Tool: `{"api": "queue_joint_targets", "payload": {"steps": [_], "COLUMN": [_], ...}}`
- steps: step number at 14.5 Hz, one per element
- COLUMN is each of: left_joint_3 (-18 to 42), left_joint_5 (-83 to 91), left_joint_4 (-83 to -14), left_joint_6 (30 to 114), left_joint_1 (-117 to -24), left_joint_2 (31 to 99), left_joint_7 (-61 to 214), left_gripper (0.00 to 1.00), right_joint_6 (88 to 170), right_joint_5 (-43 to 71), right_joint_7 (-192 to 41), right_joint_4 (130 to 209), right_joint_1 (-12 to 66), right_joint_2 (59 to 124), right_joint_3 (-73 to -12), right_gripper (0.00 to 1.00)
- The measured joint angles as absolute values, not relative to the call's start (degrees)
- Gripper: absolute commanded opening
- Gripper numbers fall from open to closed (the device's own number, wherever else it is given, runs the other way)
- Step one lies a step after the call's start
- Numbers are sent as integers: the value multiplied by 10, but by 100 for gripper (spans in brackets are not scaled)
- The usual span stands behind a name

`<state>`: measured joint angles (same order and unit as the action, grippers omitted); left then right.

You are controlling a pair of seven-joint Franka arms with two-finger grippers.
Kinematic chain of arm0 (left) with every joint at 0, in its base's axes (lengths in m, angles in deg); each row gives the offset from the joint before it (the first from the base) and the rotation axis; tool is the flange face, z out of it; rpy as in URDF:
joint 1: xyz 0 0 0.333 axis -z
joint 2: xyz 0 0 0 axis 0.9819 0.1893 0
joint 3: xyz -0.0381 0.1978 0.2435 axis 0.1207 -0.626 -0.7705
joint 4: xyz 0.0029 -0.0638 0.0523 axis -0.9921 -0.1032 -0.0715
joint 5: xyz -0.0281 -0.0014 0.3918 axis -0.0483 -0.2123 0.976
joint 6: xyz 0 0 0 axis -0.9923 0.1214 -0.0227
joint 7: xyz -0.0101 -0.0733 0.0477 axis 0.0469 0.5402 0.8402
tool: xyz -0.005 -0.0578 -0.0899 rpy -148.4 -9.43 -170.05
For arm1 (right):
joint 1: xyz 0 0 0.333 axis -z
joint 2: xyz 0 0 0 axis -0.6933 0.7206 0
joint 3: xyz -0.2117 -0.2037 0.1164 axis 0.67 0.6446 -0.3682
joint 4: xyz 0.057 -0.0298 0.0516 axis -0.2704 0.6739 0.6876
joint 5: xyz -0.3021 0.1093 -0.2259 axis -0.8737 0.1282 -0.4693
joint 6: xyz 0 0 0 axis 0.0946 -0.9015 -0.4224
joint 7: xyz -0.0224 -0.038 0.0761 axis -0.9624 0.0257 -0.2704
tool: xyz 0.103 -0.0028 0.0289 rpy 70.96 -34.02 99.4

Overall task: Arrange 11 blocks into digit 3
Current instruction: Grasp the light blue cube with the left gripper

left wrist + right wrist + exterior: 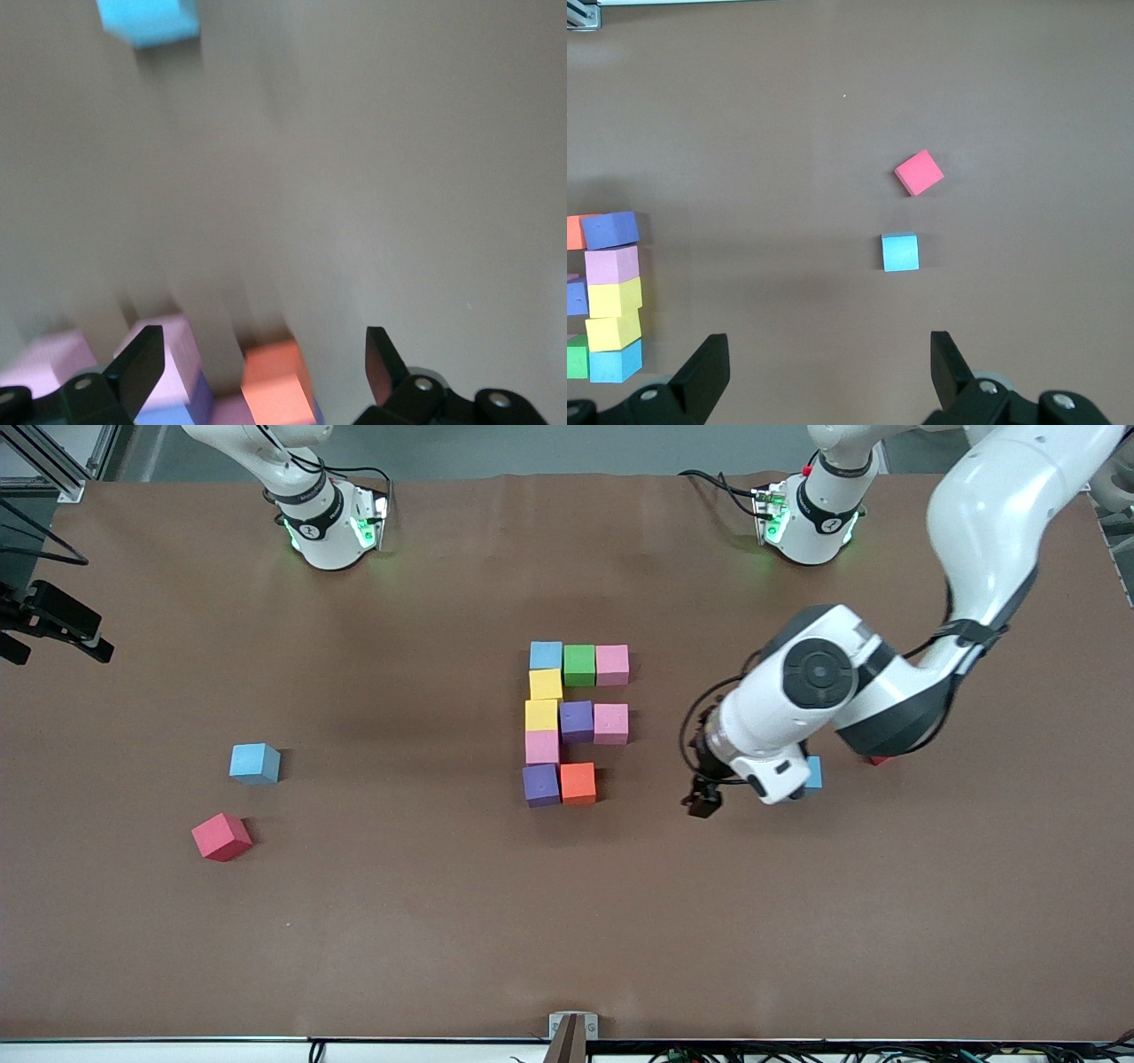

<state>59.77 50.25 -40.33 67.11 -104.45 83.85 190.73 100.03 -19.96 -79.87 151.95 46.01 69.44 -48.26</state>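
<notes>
In the front view the red cube lies lowest, tilted, toward the right arm's end of the table. A loose light blue cube sits near it at about 1 o'clock, apart from it.

At mid-table stands the figure of ten touching cubes. Its upper bar is light blue, green and pink. Its middle bar is yellow, purple and pink. Its lowest bar has only a purple cube and an orange cube. A column of five cubes joins the bars on the side toward the right arm.

The left gripper hangs over bare table at 3 o'clock from the orange cube, fingers spread apart and empty. Under its wrist, a second light blue cube is partly hidden.

The right gripper waits high above the table, fingers apart, holding nothing.
</notes>
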Motion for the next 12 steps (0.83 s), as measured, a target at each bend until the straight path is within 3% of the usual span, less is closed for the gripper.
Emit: {"api": "queue_joint_targets", "payload": {"steps": [5,12], "left_joint_3": [595,593], "left_joint_5": [557,560], "left_joint_4": [-492,-550], "left_joint_6": [670,675], "left_joint_1": [-1135,-1242], "left_joint_2": [837,839], "left_joint_7": [1681,1313], "left_gripper": [100,100], "right_joint_6": [1002,1002], "right_joint_5": [-200,-200], "right_joint_7": [-799,-799], "right_joint_4": [1519,1519], "right_joint_1": [460,460], "right_joint_2": [694,694], "right_joint_3": [-483,-483], "right_gripper": [100,100]}}
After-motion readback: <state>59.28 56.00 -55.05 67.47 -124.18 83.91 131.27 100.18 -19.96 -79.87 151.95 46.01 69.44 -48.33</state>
